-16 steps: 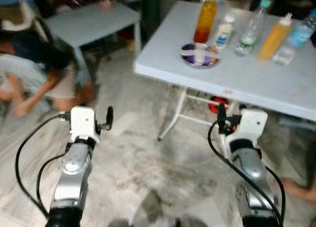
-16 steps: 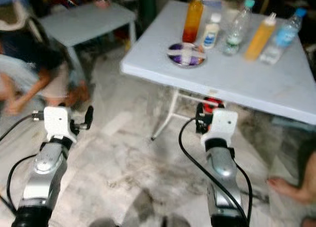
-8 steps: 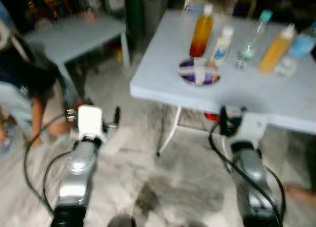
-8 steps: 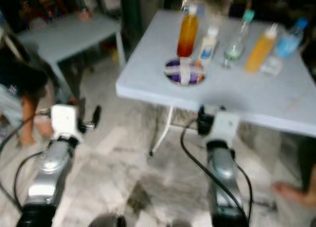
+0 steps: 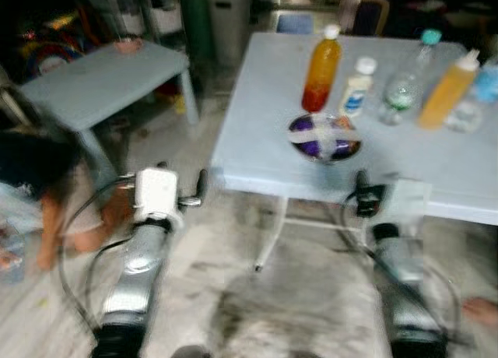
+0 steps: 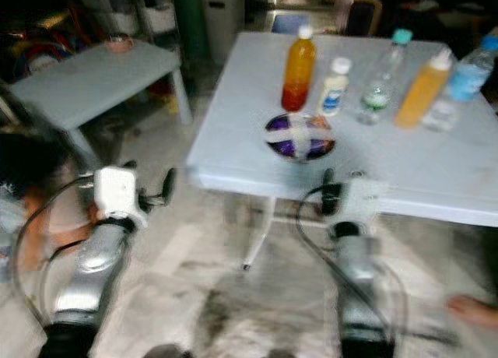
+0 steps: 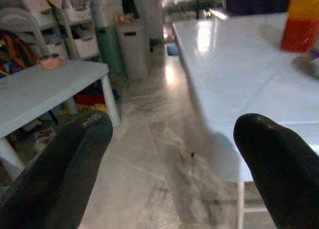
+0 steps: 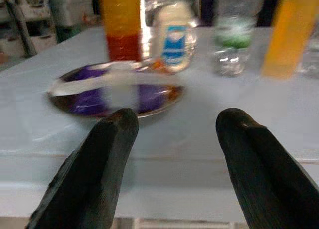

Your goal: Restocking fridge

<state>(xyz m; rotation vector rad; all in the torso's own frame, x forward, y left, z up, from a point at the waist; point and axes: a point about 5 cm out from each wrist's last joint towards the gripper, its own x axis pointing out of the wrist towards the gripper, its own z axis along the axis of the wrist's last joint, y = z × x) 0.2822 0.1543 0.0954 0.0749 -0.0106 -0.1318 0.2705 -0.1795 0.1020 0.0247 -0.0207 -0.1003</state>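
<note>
- The right pincer (image 8: 172, 134) is apart and empty, just before the bench (image 6: 436, 171).
- The left pincer (image 7: 174, 139) is apart too.
- Better to stop walking, then reach for the foil dish (image 6: 300, 136).

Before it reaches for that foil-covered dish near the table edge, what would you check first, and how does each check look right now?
1. Right gripper open with nothing in it: ok.
2. Right gripper facing the purple dish: ok, dish sits just ahead in the right wrist view.
3. Dish clear of the bottles: cannot tell; the orange juice bottle and small white bottle stand close behind it.
4. Left gripper open and out of the way: ok, beside the table.
5. Steady picture: not ok, head views are blurred.
6. Person crouched on the left keeps away: cannot tell.
</note>
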